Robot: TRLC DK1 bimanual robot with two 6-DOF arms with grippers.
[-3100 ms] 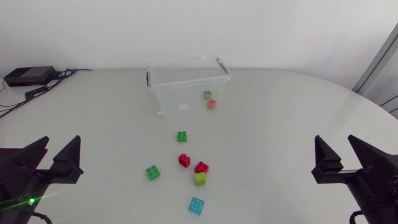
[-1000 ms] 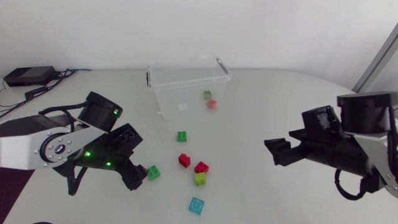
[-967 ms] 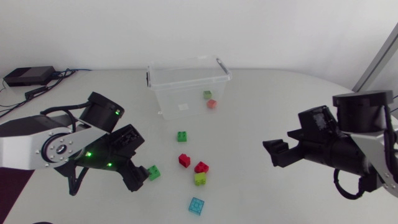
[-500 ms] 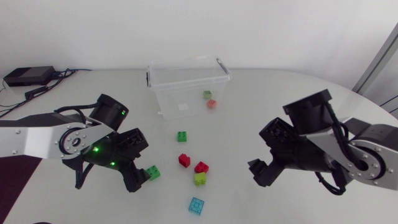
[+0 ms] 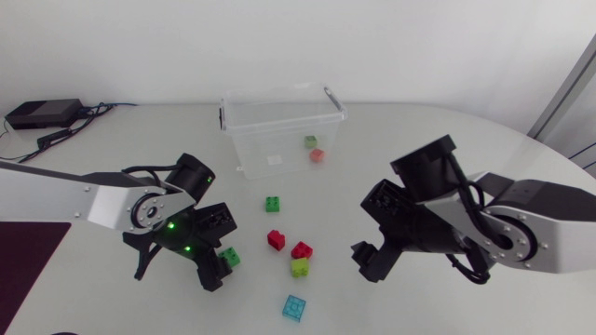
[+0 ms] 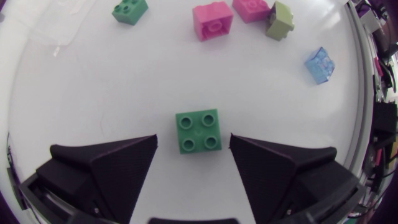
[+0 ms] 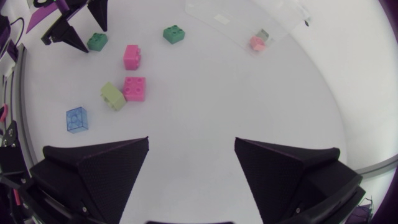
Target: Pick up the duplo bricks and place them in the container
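Green brick [image 6: 198,131] lies flat on the table [image 6: 93,81] between the spread fingers of the left gripper [image 6: 193,138], touching neither. Red brick [image 5: 276,239], lime brick [image 5: 299,268] and blue brick [image 5: 295,307] lie near. Container [image 5: 244,140] stands beyond, holding two further bricks [image 5: 310,141]. Right gripper [image 7: 191,141] hovers over the table, fingers spread, gripping nothing.

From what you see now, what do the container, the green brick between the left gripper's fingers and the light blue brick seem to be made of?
Container: clear, probably thin plastic; two bricks show through its wall.
Green brick: opaque moulded plastic, it seems, smooth with a slight sheen.
Light blue brick: likely translucent plastic; it looks glassy.
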